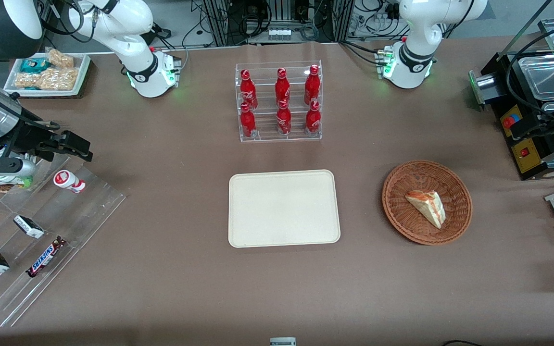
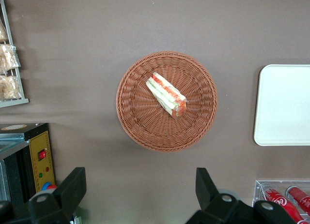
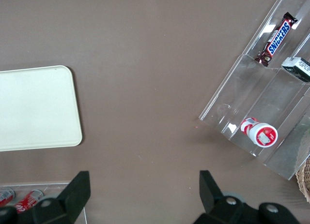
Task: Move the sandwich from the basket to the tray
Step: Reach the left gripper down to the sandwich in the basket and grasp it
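The sandwich [image 1: 426, 207] lies on its side in the basket [image 1: 402, 221], about at the centre in the front view, its cut edge with red and green filling facing the front camera. The tray [image 1: 284, 208] sits at the basket's 9 o'clock, well apart and bare. The gripper [image 2: 140, 190] hangs high above the table just beside the basket, fingers spread wide and holding nothing; in the front view only part of the arm shows, at about 2 o'clock from the basket.

As I judge it, 3 things could go wrong. Closing across the soft bread faces may squash the wedge or squeeze filling out. A shallow grip on the slanted edge may let it slip. Descending too low may snag a fingertip on the wicker rim and drag the basket.
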You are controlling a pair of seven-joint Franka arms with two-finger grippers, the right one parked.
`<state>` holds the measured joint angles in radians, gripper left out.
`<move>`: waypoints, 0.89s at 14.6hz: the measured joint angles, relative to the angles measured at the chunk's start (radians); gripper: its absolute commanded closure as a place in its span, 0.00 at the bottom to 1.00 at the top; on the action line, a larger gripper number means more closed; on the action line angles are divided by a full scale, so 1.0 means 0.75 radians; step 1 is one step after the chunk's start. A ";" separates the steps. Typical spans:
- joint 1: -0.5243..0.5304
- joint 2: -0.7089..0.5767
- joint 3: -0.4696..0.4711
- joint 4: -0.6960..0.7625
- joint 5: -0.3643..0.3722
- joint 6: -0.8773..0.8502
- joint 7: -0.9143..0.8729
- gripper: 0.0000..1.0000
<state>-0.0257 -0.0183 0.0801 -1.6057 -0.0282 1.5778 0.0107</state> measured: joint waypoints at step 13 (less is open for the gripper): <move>-0.016 0.280 -0.149 -0.484 0.065 0.754 -0.854 0.00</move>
<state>-0.0374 0.1917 -0.0314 -1.9690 0.0202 2.1437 -0.6301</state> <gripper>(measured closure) 0.000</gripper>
